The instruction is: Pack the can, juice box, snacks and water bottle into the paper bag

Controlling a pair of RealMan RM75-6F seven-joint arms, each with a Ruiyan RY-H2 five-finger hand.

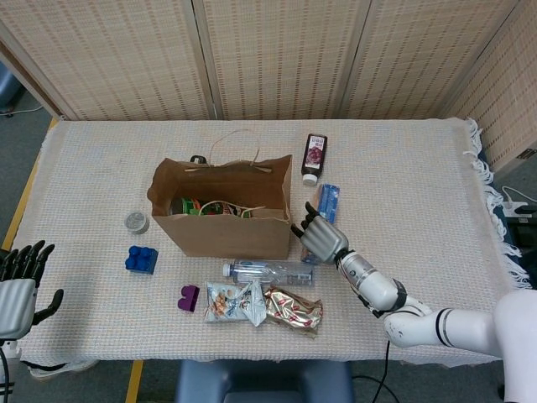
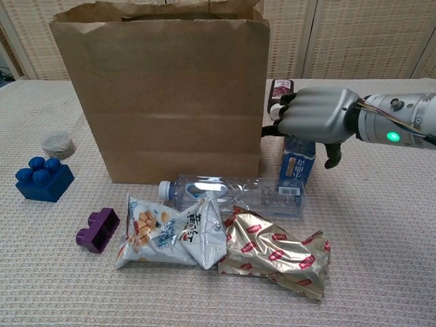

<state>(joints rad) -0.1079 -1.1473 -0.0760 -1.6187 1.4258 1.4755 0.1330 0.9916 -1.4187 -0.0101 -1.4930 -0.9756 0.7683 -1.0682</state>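
**A:** Where do we stand on the packing?

**B:** We are on the juice box [image 2: 297,163]. It lies flat on the cloth-covered table [image 1: 403,185], just beside the right wall of the paper bag [image 2: 163,95]. Our right hand [image 2: 315,117] sits over the top of it, fingers curled down across the carton. We cannot tell from either view whether they are truly clamped on it or only resting there.

**A:** And the other hand?

**B:** The left hand [image 1: 18,285] hangs at the near left edge of the table, fingers apart, holding nothing.

**A:** What else waits outside the bag?

**B:** The water bottle [image 2: 235,194] lies on its side in front of the bag, touching the near end of the juice box. Nearer us lie two snack packets, a pale one [image 2: 170,231] and a gold one [image 2: 276,255], overlapping a little. A dark bottle [image 1: 314,157] lies behind the bag's right corner. Something colourful already shows inside the bag (we cannot make out what).

**A:** So the next move?

**B:** We judge it calls for a firm hold on the carton, then a lift high enough to clear the bag's rim, a short carry leftward over the opening, and a release inside. The bag wall is close, so a low carry might push it over.
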